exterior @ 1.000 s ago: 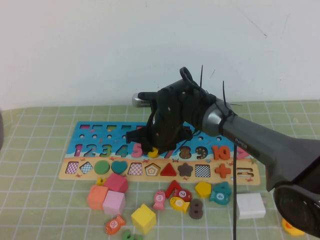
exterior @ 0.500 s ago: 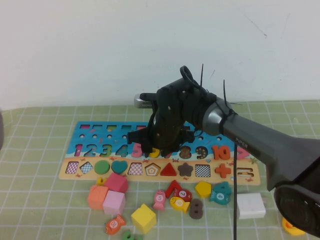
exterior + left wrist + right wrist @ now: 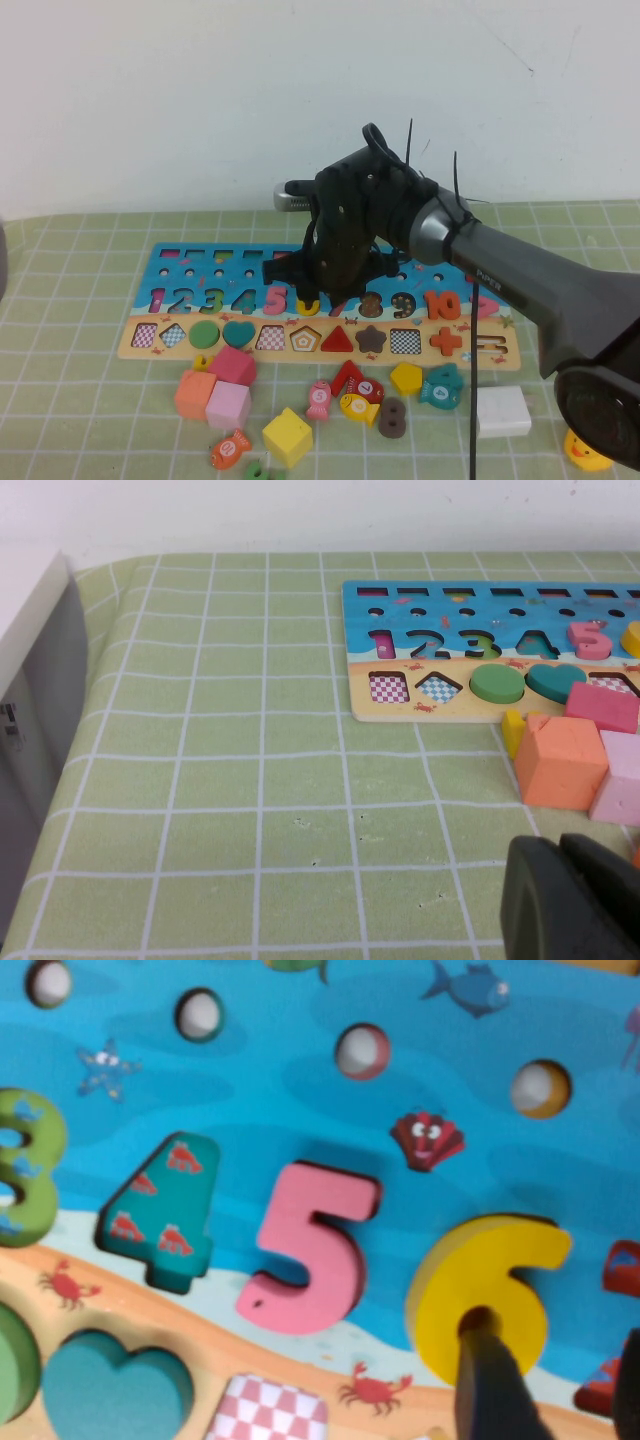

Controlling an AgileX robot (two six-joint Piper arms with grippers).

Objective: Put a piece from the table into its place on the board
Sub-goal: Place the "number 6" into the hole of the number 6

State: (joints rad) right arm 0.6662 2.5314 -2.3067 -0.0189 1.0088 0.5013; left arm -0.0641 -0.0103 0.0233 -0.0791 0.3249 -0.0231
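Right gripper (image 3: 312, 296) down over the long blue-and-tan wooden puzzle board (image 3: 160, 262), half open above the bright yellow flat wooden numeral 6 (image 3: 487, 1295). Numeral upright, just beside the pink 5 (image 3: 313, 1248), directly below the fingers. Left gripper (image 3: 570, 900) parked high over the green gridded table (image 3: 250, 810), grip state impossible to tell.

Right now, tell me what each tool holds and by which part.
The right tool, over the board, is half open above the yellow 6, holding nothing. The left tool hangs above the table, holding nothing.
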